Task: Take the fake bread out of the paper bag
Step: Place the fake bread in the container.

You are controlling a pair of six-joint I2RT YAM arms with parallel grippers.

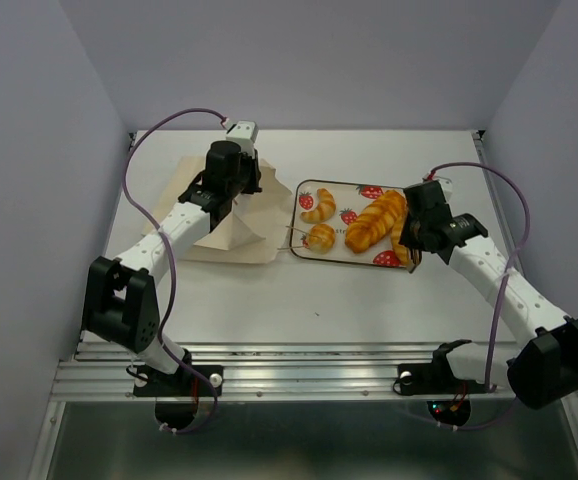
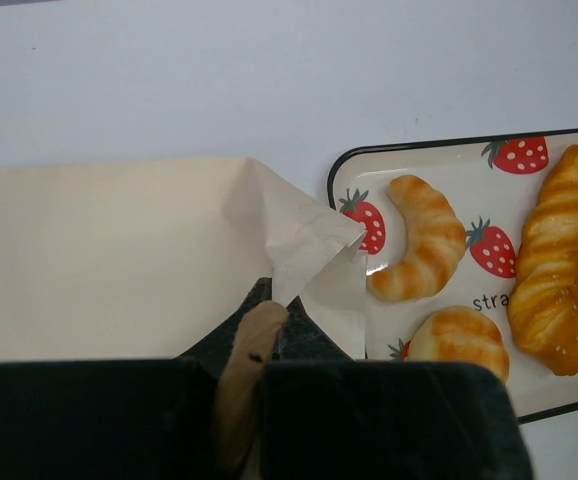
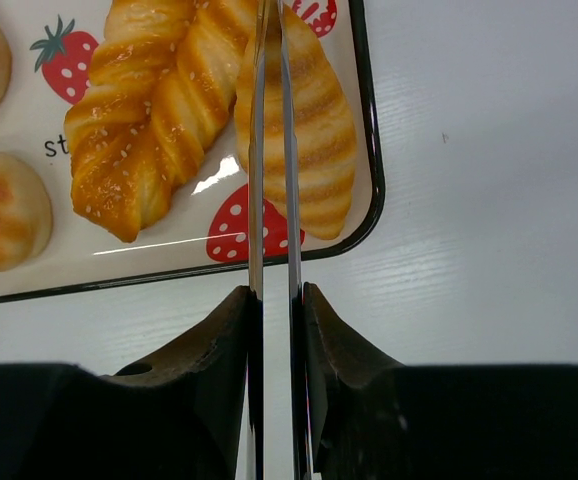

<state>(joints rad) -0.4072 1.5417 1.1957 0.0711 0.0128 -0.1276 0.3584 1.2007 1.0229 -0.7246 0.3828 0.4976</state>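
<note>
My left gripper [image 2: 257,345] was pinching a creased fold of the cream-beige paper bag [image 2: 99,260] at bottom centre of the left wrist view. The bag was held up off the table by my grip, thin and crumpled at its folded corner: light and floppy, likely to tear or slide if tugged, so an edge pinch suited it. My right gripper [image 3: 273,120] had its fingers pressed almost together with a pair of thin metal tongs between them, hovering over the right end of the strawberry-print tray with a black rim [image 3: 367,150]. All four glossy golden toy pastries lay on the tray, none in the bag: a curved croissant roll, a round bun, a twisted sesame-speckled loaf [image 3: 149,120] and a ridged oval loaf [image 3: 319,130]. They looked like hard, slick, light plastic; grip across the narrow middle. White table [image 3: 489,150] beneath.
</note>
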